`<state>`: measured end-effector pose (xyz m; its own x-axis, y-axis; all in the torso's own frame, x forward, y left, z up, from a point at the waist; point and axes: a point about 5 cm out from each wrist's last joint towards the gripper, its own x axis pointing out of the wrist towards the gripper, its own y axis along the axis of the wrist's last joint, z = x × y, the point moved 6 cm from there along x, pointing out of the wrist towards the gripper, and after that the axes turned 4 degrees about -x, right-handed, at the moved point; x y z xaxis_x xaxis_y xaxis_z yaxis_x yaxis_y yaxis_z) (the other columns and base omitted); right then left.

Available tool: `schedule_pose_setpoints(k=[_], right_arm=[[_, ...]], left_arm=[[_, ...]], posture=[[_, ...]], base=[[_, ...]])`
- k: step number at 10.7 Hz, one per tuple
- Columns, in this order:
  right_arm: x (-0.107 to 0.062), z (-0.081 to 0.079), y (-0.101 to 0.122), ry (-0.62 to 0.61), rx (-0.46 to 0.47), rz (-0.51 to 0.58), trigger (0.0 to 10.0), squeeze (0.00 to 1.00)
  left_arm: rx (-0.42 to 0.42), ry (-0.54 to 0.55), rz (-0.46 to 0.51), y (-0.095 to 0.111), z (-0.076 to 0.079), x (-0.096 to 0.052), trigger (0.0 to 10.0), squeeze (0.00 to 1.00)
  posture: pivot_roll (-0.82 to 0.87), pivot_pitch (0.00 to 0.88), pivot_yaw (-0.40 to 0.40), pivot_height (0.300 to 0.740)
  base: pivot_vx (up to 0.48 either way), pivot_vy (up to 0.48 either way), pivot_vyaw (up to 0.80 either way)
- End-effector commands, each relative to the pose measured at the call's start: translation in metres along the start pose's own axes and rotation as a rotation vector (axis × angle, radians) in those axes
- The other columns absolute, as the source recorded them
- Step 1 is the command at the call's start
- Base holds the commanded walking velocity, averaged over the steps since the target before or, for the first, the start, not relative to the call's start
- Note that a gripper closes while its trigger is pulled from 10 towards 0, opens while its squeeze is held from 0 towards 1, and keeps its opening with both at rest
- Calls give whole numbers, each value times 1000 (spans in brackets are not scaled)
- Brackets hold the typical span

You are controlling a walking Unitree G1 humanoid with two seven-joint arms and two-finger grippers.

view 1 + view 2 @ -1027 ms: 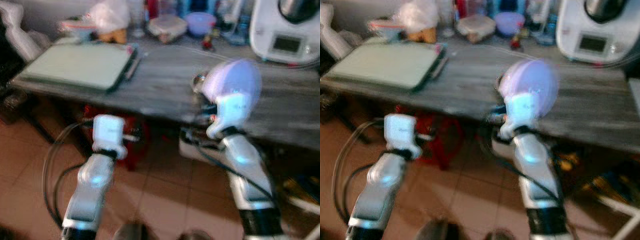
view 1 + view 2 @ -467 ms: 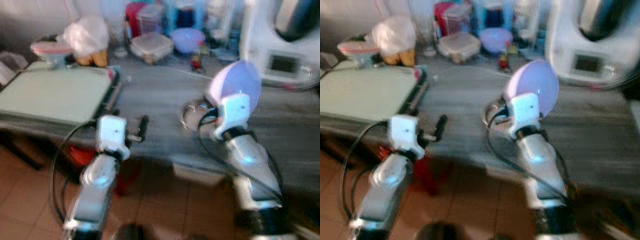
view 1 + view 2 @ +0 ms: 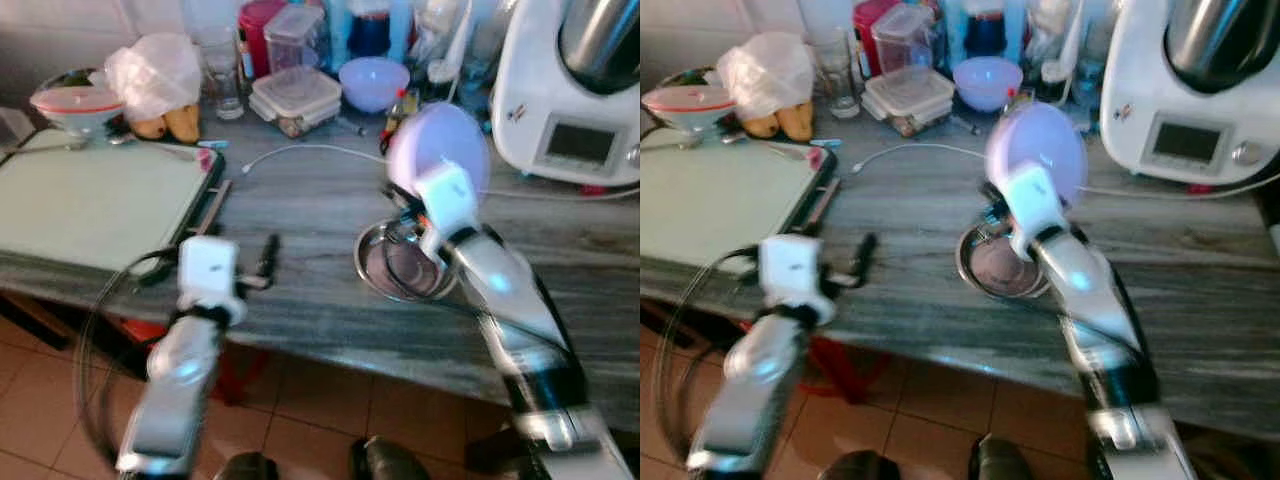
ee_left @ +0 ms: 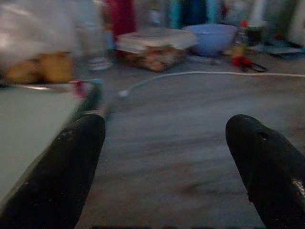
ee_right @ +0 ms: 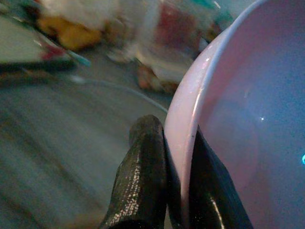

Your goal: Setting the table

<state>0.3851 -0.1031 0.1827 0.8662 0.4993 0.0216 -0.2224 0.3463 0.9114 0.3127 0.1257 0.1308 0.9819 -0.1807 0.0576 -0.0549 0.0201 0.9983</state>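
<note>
Two black fingers of the right gripper (image 5: 177, 191) pinch the rim of a lilac bowl (image 3: 440, 148), one finger on each face, holding it on edge above the middle of the table (image 3: 300, 200). Just below the bowl, near the front edge, lies a round metal dish (image 3: 405, 268). The left gripper (image 4: 167, 157) hovers over the front edge beside a pale green tray (image 3: 90, 200) at the left end, its fingers spread wide with nothing between them.

Risks seem to lie in the thin grip: held by the rim alone, the bowl could pivot or slide out if the arm swings fast. Lowered as it stands, it may strike the dish and clatter or chip. A white cable (image 3: 300, 150) crosses the tabletop behind, and a white appliance (image 3: 570, 90) stands at the far right corner; a wide sweep could snag one or knock the other.
</note>
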Motion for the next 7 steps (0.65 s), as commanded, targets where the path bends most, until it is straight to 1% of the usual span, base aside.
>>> schedule_pose_setpoints(k=[1, 3, 5, 7], right_arm=[[5, -1, -2, 60, -35, -14, 10000, 0], [17, 1, -7, 129, -78, -52, 10000, 0], [23, 5, -16, 186, -118, -88, 10000, 0], [29, 12, -20, 220, -225, -103, 10000, 0]], left_arm=[[7, 26, -14, -1, -5, -4, 10000, 0], [1, 9, -25, -3, 2, -8, 10000, 0], [4, 9, -30, -2, 0, -9, 10000, 0], [9, 13, -45, -3, -2, -14, 10000, 0]], posture=[[8, 118, 15, 740], [18, 137, 12, 740], [31, 147, 16, 740], [46, 159, 17, 740]], base=[[0, 0, 0], [0, 0, 0], [0, 0, 0], [0, 0, 0]])
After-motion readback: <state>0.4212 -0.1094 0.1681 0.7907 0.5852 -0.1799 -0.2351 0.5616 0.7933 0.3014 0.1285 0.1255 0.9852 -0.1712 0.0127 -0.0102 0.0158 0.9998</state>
